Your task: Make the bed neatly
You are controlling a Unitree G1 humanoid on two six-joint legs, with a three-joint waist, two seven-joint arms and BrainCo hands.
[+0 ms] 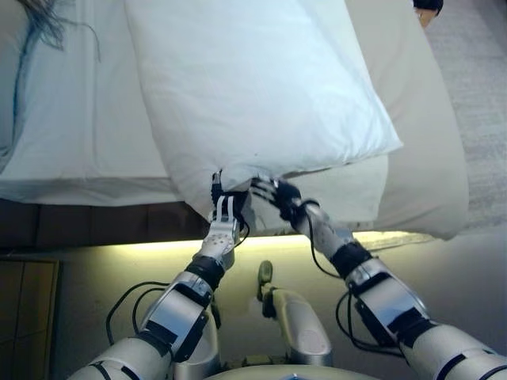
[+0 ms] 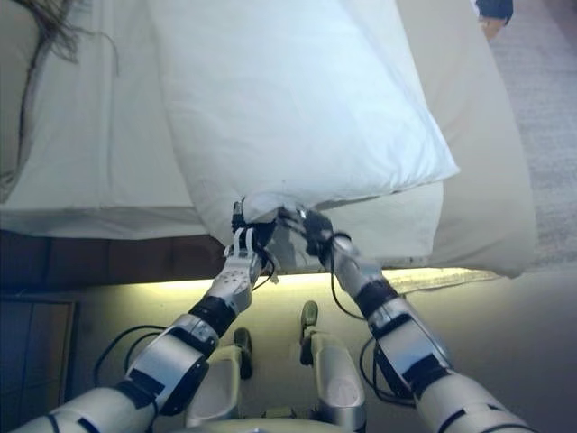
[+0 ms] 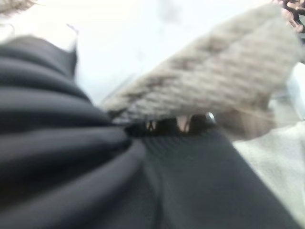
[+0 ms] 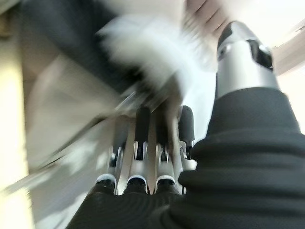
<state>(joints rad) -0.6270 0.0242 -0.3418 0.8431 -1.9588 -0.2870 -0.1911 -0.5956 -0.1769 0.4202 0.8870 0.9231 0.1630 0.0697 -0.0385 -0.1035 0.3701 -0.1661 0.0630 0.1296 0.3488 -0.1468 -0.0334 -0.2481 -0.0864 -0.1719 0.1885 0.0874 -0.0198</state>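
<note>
The bed (image 1: 71,119) fills the upper part of both eye views, its white sheet running to the near edge, with a beige cover (image 1: 428,150) down its right side and grey floor (image 1: 479,95) beyond that. Only the eye views give this whole layout. They also show a dark tangle of fringe (image 1: 47,24) at the bed's far left corner and something dark (image 1: 428,8) at the top right edge.

A big white pillow (image 1: 253,87) lies across the bed, plump and smooth on top, its near end overhanging the edge toward me and puckering to a narrow bunch where my hands meet it.

My left hand (image 1: 225,212) reaches up to that bunched end, fingers curled into the cloth. Its wrist view shows only the dark cover and a coarse-woven fold (image 3: 205,76) lying over the fingers.

My right hand (image 2: 305,225) sits just beside it on the same end. Its wrist view shows the fingers (image 4: 143,129) running into blurred white cloth and the thumb standing apart, and it is not gripping.
</note>
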